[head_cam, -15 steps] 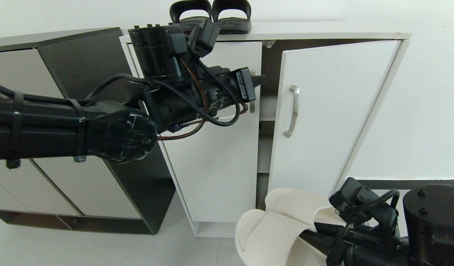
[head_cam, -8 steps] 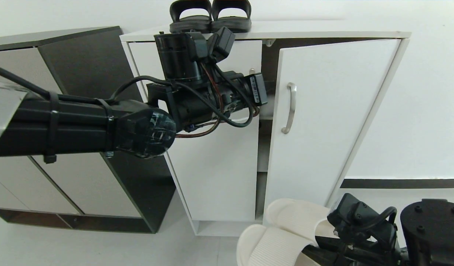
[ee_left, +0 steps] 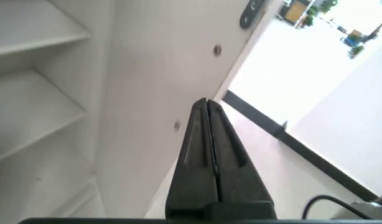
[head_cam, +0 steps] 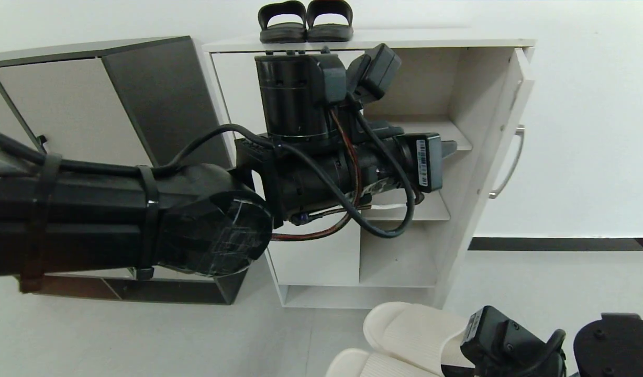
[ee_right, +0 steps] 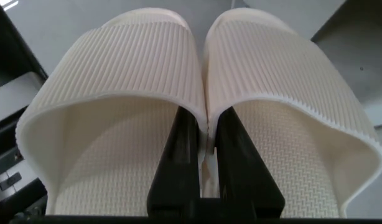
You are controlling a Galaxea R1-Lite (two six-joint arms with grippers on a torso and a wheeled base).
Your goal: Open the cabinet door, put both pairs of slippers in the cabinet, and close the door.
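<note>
Left hand (ee_left: 208, 111), shut and empty, is beside the open door (head_cam: 481, 173) at 3 o'clock; right hand (ee_right: 208, 124) grips white slippers (ee_right: 116, 68) at 5 o'clock.

The white laminate cabinet (head_cam: 374, 44) has its right-hand door (head_cam: 484, 173) swung wide open, with the curved metal handle (head_cam: 510, 162) on the door's far face. The open half of the cabinet shows white shelves (head_cam: 431, 128) one above another. A pair of black rubber slide slippers (head_cam: 306, 21) sits side by side, touching, on top of the cabinet above its left half. The cream ribbed slide slippers (head_cam: 405, 335) are low in front of the open half. They are held side by side, their inner edges pinched together in the right gripper (ee_right: 206, 124).
</note>
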